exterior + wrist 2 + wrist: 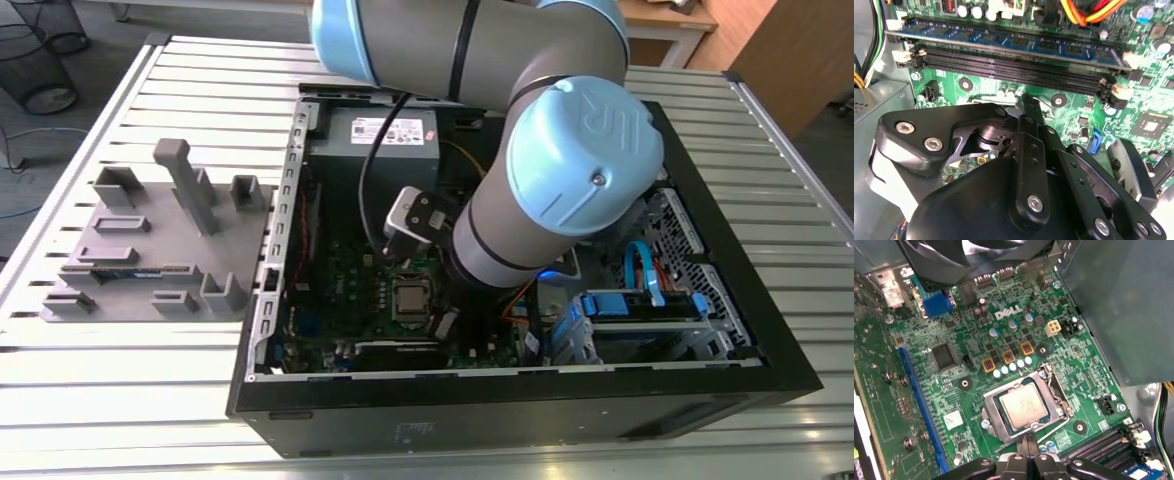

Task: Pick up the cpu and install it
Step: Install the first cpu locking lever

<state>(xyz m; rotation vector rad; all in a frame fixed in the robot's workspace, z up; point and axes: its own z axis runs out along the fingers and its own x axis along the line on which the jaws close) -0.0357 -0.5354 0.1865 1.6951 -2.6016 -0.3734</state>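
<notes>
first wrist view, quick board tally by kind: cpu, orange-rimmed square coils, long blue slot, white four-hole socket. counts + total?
silvery-grey square metal-topped cpu: 1
orange-rimmed square black coils: 3
long blue plastic slot: 1
white square four-hole socket: 1
Total: 6

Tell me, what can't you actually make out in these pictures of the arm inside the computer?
Exterior view: the arm hides much of the motherboard beside the cpu.
Second wrist view: the gripper blocks the motherboard beneath it with its own black body.
First wrist view: whether the gripper touches the socket frame is unclear. It ends at the frame's edge, and the picture's edge cuts the gripper off.
</notes>
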